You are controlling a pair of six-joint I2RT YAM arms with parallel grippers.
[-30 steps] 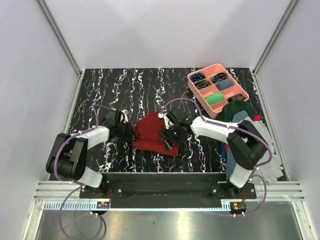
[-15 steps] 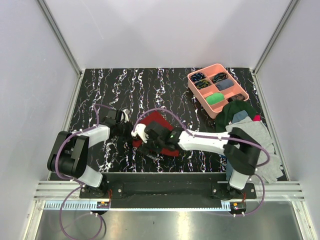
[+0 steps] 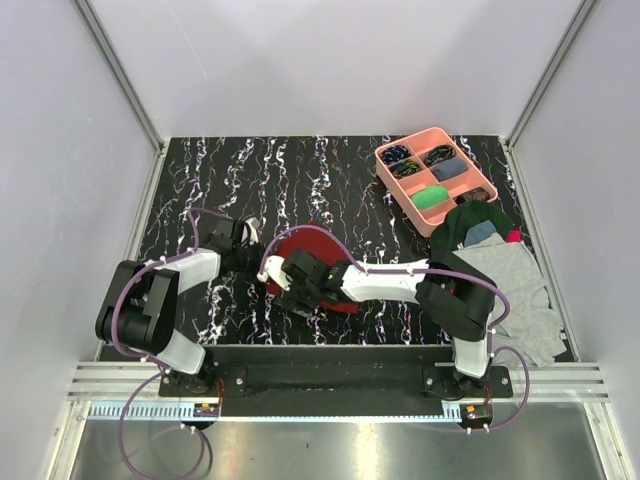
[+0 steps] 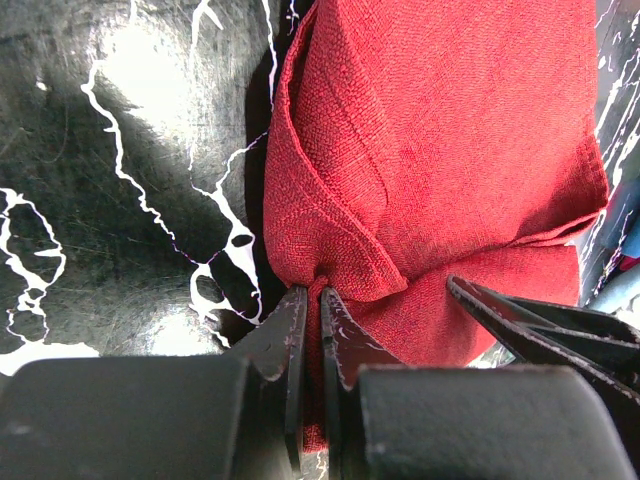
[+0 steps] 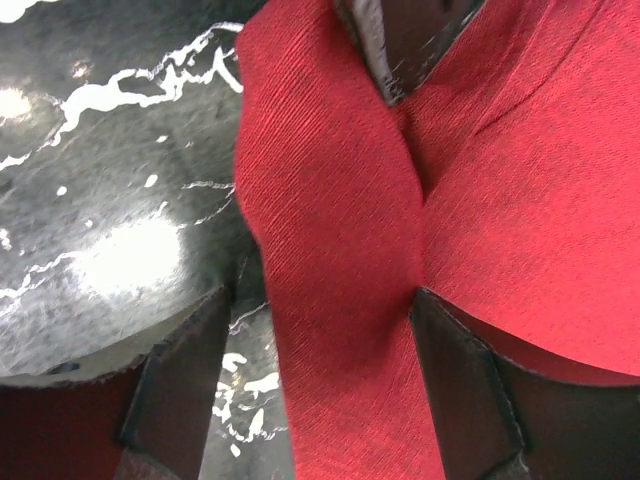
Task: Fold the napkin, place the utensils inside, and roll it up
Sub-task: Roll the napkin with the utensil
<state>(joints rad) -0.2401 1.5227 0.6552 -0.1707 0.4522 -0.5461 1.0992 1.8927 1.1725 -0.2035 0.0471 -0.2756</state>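
Change since the earlier frames: the right end effector has travelled left across the napkin, from the cloth's right part to its near-left part. The right forearm now lies low over the cloth, parallel to the worktop's near edge. The napkin's outline has altered from a ragged spread to a more compact, rounded shape. The left arm has kept its place.

Left end effector: jaws together, clamped on a folded edge of the napkin, with a pleat of the red weave pinched between the fingers. In the top view it sits at the cloth's left edge.

Right end effector: jaws well apart, straddling a raised ridge of the napkin. The right-hand finger touches the cloth; a narrow gap shows beside the other finger. No grip is evident.

Napkin location: on the black marbled worktop, left of centre and towards the near edge, bunched in overlapping folds between the two end effectors.

Containers: a pink compartment tray stands at the far right corner. Its compartments hold small dark looped items, a grey piece and a green piece. The compartment nearest the clothes pile is partly covered by that pile, which lies along the right edge.
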